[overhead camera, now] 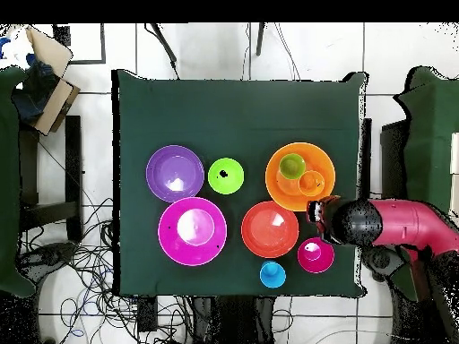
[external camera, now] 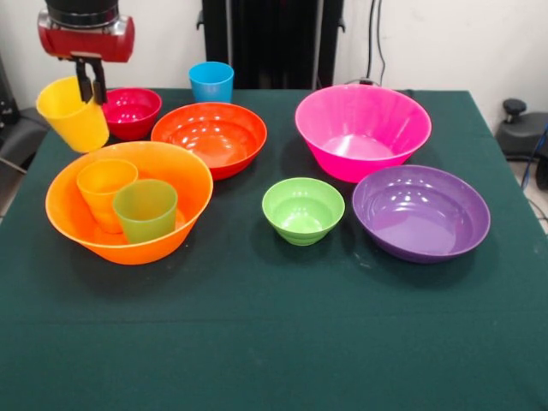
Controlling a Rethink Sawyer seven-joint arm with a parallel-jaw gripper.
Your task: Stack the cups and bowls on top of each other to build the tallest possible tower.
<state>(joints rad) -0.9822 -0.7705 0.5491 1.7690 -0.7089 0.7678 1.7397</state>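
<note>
The large orange bowl [external camera: 128,203], holding an orange cup [external camera: 104,193] and a green cup [external camera: 145,210], sits just below and beside the gripper [external camera: 89,92]. The gripper is clamped on the rim of a tilted yellow cup [external camera: 72,113], lifted off the table with the small crimson bowl [external camera: 131,112] right beside it.

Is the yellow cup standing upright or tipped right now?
Tipped. The yellow cup hangs off the table, its rim pinched by the gripper, leaning with its mouth angled sideways above the large orange bowl.
</note>
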